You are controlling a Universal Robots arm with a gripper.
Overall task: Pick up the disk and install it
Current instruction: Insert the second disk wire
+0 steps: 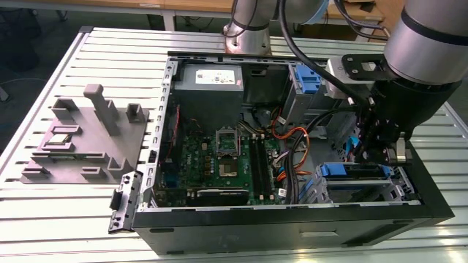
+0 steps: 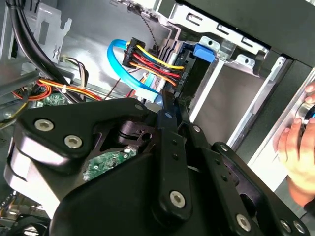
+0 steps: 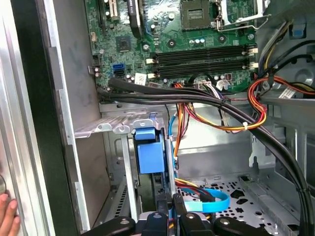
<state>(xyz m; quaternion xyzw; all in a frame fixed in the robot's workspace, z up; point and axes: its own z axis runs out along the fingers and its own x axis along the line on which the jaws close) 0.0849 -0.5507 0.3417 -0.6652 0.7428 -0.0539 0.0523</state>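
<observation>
Open computer case (image 1: 292, 224) lying on the slatted counter (image 1: 66, 219), side panel off, motherboard (image 1: 219, 159) exposed. Grey power supply box (image 1: 208, 79) with white sticker at the far side of the case. Grey moulded fixture (image 1: 84, 137) on the counter toward the exterior view's left, apart from the case.

Disk (image 1: 351, 171) seated in the drive cage at the near corner of the case on the exterior view's right, blue rail along its upper edge, grey body below. Arm reaching down into that corner; gripper (image 1: 382, 159) just above the disk's far end, touching or not: cannot tell.

In both wrist views, fingers (image 2: 170, 110) (image 3: 165, 204) drawn together, tips almost meeting on a thin upright edge; cannot tell whether anything is actually pinched. Upright blue plastic piece (image 3: 149, 155) just ahead of the tips in the first wrist view, against a metal cage wall. Blue flat cable (image 2: 118, 64) and red, yellow and orange wire bundle (image 2: 152, 61) close to the tips in the second wrist view.

Person's hand (image 2: 295, 152) resting outside the case wall.
</observation>
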